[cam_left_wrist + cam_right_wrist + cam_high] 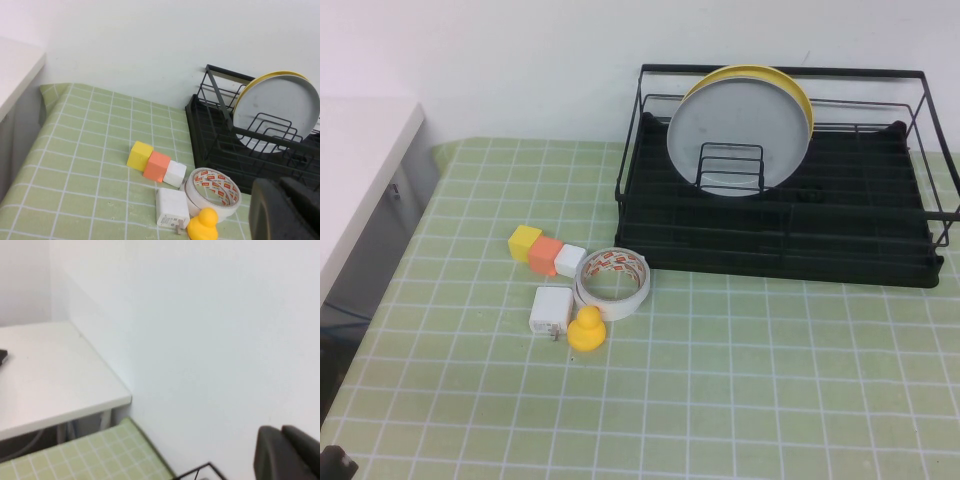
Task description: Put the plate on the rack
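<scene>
- Plate (738,135) stands upright in rack (782,245), against yellow plate (798,90), well apart from both claws.
- Left gripper (286,210) hangs at table's left front; right gripper (289,452) faces wall; both are closed and empty.

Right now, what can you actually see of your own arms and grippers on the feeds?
Very little. In the left wrist view, the left gripper is a matte black, rounded, blocky mass at the frame's edge, high up at the table's left front, far from the rack. In the right wrist view, the right gripper looks the same, against the white wall. No cables, markings or arm links show. A small black part sits at the high view's corner.
</scene>
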